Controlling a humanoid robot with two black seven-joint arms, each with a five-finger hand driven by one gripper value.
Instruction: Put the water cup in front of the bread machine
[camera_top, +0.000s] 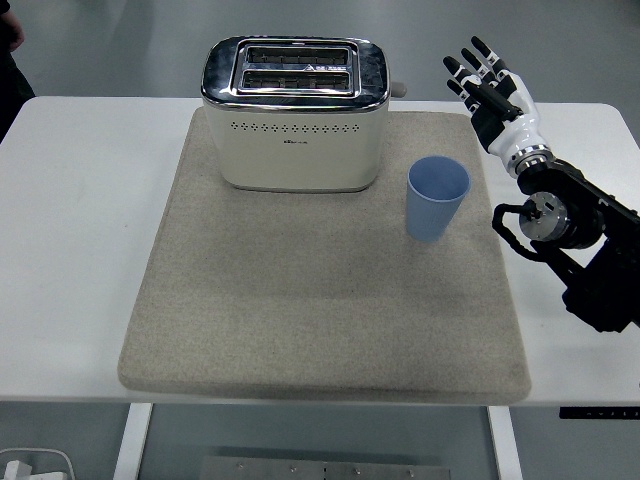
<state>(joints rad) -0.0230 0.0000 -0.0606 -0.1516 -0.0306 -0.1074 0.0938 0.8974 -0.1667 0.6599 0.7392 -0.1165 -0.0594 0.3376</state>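
A blue cup (437, 199) stands upright on a grey mat (300, 330) on the white desk (80, 200), just right of the toaster (296, 115) rather than in front, while the right hand (488, 82) hovers beyond it, fingers spread, holding nothing.

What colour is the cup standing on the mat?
Light blue. The cup shows best in the head view, upright, right of the toaster.

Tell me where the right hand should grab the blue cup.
Wrap the blue cup around its side wall, coming from the right, where the open right hand is. It stands upright, without a handle, and the toaster crowds its left.
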